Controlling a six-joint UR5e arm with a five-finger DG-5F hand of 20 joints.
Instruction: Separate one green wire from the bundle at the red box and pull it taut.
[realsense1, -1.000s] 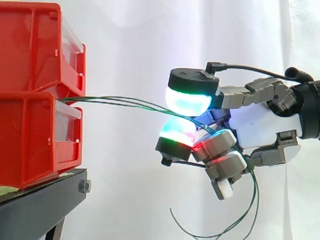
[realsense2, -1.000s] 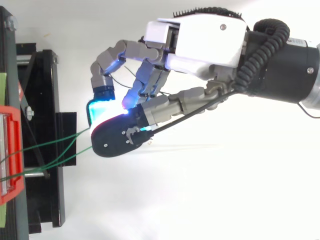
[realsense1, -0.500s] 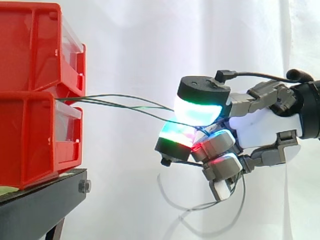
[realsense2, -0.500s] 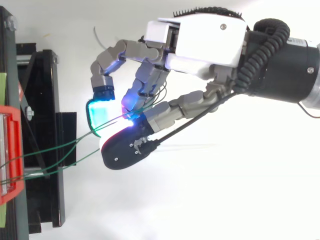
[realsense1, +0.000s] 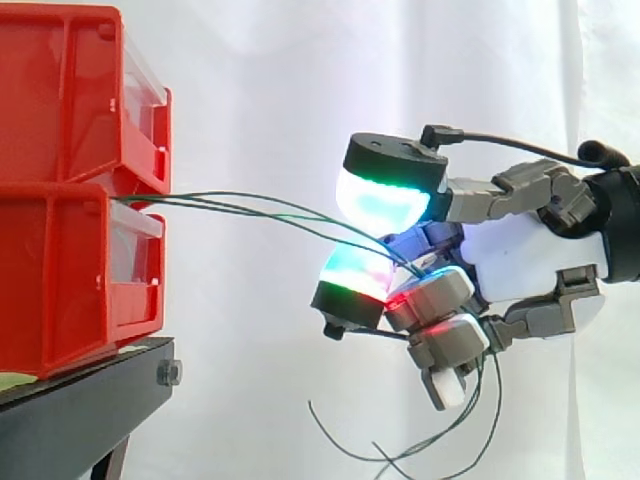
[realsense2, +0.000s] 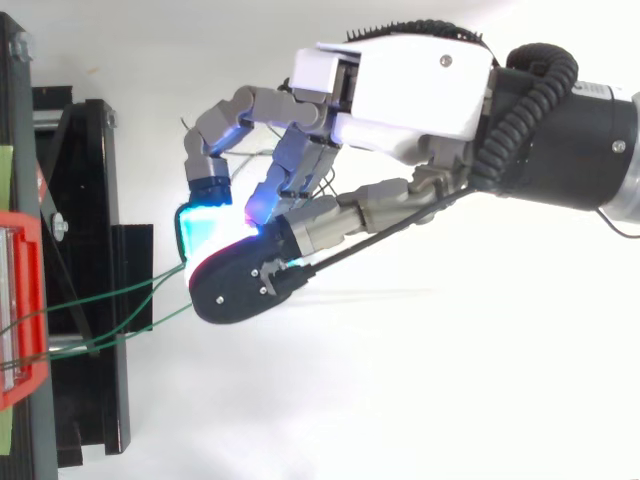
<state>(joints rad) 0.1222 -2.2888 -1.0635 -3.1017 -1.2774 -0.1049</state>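
Two red bins (realsense1: 70, 280) are stacked at the left on a black stand (realsense1: 90, 400). Several thin green wires (realsense1: 240, 207) leave the gap between the bins and run right, sagging slightly, into my hand (realsense1: 530, 250). The hand's fingers are curled on the wires, which pass between the upper glowing pad (realsense1: 385, 195) and the lower one (realsense1: 355, 275). The wires' loose ends (realsense1: 440, 455) dangle below the hand. From above, the hand (realsense2: 410, 90) sits right of the red box (realsense2: 20, 300), wires spanning the gap between them.
A white curtain is behind everything. The black stand (realsense2: 90, 200) juts out toward the hand under the wires. There is open space between the bins and the hand, and below the hand.
The upper pad dipped toward the lower pad half a second ago and has lifted and shifted left again. The loose wire ends below the hand have swung about.
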